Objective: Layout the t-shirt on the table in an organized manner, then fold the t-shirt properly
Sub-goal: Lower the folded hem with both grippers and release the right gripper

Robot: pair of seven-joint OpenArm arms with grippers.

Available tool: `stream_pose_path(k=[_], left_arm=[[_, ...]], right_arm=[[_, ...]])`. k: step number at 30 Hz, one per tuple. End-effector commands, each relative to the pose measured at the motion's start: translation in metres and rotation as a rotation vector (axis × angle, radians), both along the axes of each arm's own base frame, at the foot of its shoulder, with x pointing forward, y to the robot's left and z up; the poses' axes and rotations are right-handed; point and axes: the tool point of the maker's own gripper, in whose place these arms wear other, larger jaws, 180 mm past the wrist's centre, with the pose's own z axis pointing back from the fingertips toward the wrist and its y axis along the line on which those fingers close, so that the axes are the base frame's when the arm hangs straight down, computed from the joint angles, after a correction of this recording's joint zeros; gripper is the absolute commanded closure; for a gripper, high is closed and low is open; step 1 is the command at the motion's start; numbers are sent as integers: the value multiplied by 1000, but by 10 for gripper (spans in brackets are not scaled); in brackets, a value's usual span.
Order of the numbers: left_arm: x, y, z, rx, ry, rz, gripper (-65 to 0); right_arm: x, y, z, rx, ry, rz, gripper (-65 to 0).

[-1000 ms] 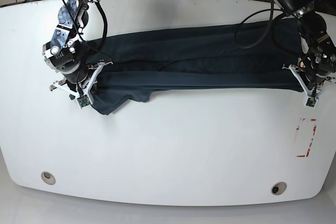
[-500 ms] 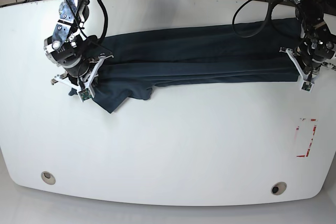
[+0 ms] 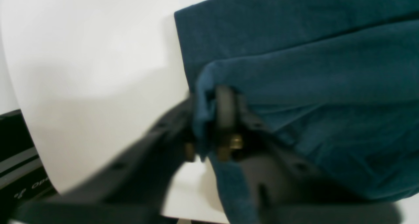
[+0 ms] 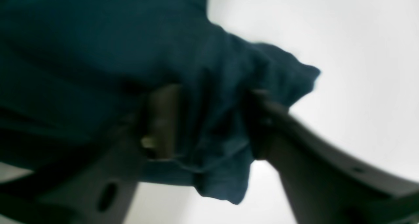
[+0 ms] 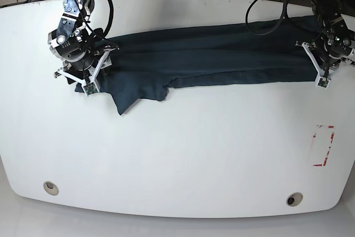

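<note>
Evidently mid-fold, the left gripper (image 3: 209,119) pinched the shirt (image 5: 211,54) narrowly, the right gripper (image 4: 209,119) straddled it wider above the tabletop (image 5: 183,154); releasing seemed next.

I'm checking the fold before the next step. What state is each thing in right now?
t-shirt: folded lengthwise into a long band, partly on the table, its gripped ends held up, one sleeve sticking out.
left gripper: jaws parted a little, cloth between them.
right gripper: jaws apart, bunched cloth between them.
table: bare in front.
</note>
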Motion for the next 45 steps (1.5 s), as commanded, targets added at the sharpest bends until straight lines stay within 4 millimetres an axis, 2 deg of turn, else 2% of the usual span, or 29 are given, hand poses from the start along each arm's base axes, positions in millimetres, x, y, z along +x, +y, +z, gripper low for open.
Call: stream_pose_path(k=[1, 3, 6, 12, 15, 19, 22, 24, 27, 28, 29, 31, 33, 37, 43, 45], left_arm=[[7, 7, 13, 33, -34, 1, -222], [7, 7, 14, 34, -35, 0, -289], [10, 7, 21, 48, -55, -6, -336], [14, 6, 53, 116, -98, -12, -339], [16, 8, 62, 136, -97, 1, -339], [23, 3, 65, 114, -117, -10, -339], [18, 0, 53, 84, -95, -13, -339], [16, -1, 39, 52, -69, -11, -339], [11, -3, 19, 7, -35, 2, -339], [9, -2, 11, -8, -21, 6, -339], [8, -2, 7, -17, -13, 8, -339], [-2, -2, -8, -41, 23, 14, -339], [-6, -3, -16, -57, 36, 13, -339], [-7, -1, -25, -71, 45, 7, -339], [-4, -20, -50, -132, 77, -40, -339], [5, -24, -50, -141, 59, -59, -339]], right_arm=[[12, -1, 24, -15, -86, 6, -442], [13, 5, 31, -1, -110, -1, -476], [16, 9, 41, 2, -145, -2, -482], [22, 20, 47, 28, -173, 3, -482], [31, 31, 53, 66, -201, -4, -482], [34, 41, 48, 108, -192, -10, -480], [33, 45, 41, 125, -176, -12, -461], [33, 49, 32, 148, -161, -10, -398], [29, 51, 20, 167, -135, -10, -254], [27, 52, 14, 173, -116, -11, -179], [25, 53, 10, 177, -104, -12, -143], [20, 53, -2, 185, -70, -13, -41], [17, 51, -11, 193, -46, -19, -27], [13, 43, -26, 197, -30, -15, -41], [12, 36, -43, 214, -20, -14, -41], [12, 33, -47, 218, -17, -14, -41]])
